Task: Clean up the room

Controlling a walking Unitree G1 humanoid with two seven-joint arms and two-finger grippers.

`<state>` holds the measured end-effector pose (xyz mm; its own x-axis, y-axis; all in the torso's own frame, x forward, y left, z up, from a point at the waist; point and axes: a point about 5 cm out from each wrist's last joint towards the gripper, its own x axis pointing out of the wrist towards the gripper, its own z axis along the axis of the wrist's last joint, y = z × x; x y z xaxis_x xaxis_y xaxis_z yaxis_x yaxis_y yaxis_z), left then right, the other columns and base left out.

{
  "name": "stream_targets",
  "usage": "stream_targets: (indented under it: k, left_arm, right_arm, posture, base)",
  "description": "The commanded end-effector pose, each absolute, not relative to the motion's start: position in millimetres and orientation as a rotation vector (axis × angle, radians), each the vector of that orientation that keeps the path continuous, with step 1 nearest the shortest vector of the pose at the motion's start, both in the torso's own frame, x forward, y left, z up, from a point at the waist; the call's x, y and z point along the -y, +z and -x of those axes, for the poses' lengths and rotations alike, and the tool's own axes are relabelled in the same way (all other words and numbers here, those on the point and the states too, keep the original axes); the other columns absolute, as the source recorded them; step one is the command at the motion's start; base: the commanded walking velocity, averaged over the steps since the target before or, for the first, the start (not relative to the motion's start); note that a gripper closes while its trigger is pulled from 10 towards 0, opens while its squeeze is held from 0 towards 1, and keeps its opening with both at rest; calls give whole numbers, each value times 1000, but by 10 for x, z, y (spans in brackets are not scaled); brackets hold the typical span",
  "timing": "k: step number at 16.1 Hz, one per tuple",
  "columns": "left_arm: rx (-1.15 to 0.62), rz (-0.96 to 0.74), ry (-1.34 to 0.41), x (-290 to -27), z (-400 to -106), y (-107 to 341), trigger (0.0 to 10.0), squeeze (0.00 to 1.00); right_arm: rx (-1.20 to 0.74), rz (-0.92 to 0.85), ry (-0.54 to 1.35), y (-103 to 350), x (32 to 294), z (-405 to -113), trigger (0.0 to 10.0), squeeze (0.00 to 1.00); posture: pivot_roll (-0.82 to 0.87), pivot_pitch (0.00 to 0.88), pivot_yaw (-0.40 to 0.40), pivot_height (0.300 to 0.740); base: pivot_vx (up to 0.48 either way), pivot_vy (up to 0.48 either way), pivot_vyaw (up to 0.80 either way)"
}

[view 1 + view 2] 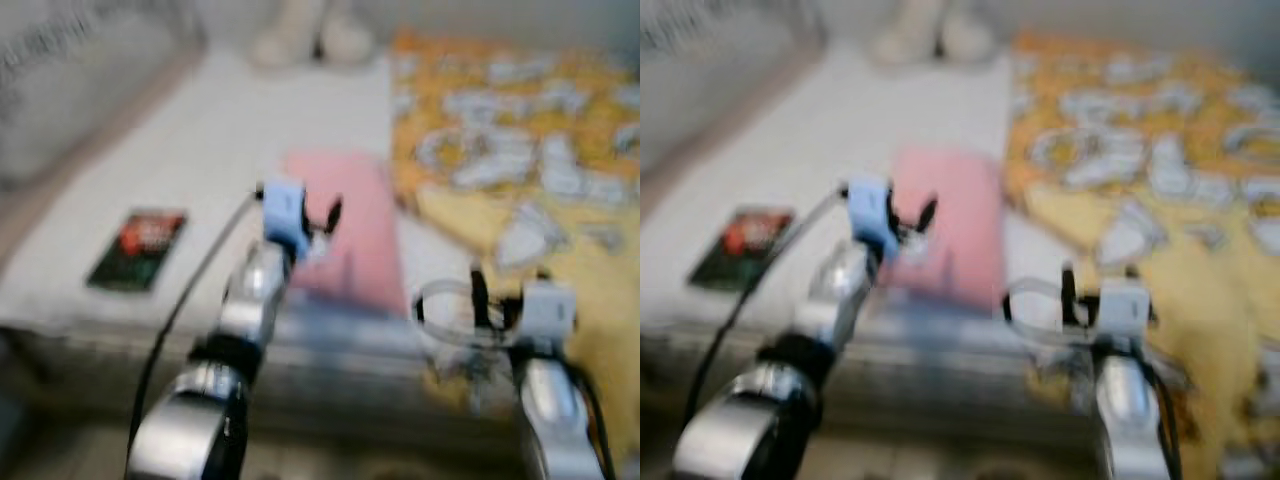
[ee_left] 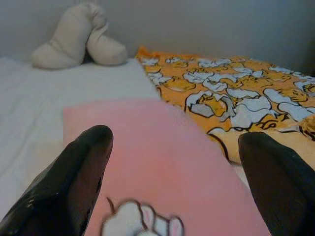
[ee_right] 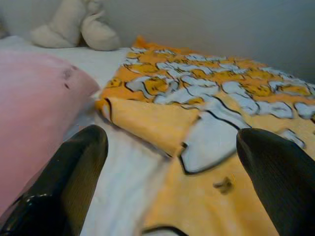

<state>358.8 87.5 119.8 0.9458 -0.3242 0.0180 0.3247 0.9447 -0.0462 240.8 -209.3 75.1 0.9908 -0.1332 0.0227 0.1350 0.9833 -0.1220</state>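
A pink pillow (image 1: 350, 215) with a small white cartoon figure (image 2: 140, 223) lies flat on the white bed sheet (image 1: 200, 140). My left gripper (image 1: 320, 228) hovers over the pillow's near end, open, with nothing between its black fingers (image 2: 83, 167). To the right lies a rumpled yellow-orange patterned blanket (image 1: 520, 150), one corner folded over (image 3: 157, 123). My right gripper (image 1: 500, 300) is held open above the bed's front edge, between the pillow and the blanket, and holds nothing. The head views are blurred.
A dark book (image 1: 138, 248) with a red cover picture lies on the sheet at the left, near the bed's front edge. A cream plush toy (image 2: 78, 39) sits at the far end by the wall. A grey surface (image 1: 70, 80) borders the bed's left side.
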Motion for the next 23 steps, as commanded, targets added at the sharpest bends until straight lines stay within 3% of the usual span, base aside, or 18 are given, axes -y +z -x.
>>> stream_targets:
  k: [1,4,6,9,12,23]
  left_arm:
    - [9,65,-308,-959,-3529,1139,10000,0]
    - [-7,193,-177,-1106,-3333,1006,10000,0]
    - [17,141,-171,-1364,-3005,955,10000,0]
    - [29,30,-230,-1444,-2812,941,10000,0]
    - [7,61,-262,-1285,-2870,1001,10000,0]
    - [89,19,-228,-1321,-3281,1363,10000,0]
  right_arm:
    - [50,118,-118,819,2057,-2418,10000,0]
    - [93,127,-66,903,2009,-2363,10000,0]
    - [109,95,-53,971,2021,-2152,10000,0]
    - [17,72,-80,787,2118,-1987,10000,0]
    - [40,67,-67,840,2090,-2201,10000,0]
    - [54,29,-119,902,2166,-2430,10000,0]
  posture:
    - [-88,0,71,732]
    - [-85,0,61,732]
    - [-68,0,33,732]
    - [-44,0,13,732]
    - [-11,0,-16,732]
    - [-30,0,8,732]
  base:
    - [0,0,0]
    - [0,0,0]
    - [0,0,0]
    - [0,0,0]
    - [421,0,0]
    - [480,0,0]
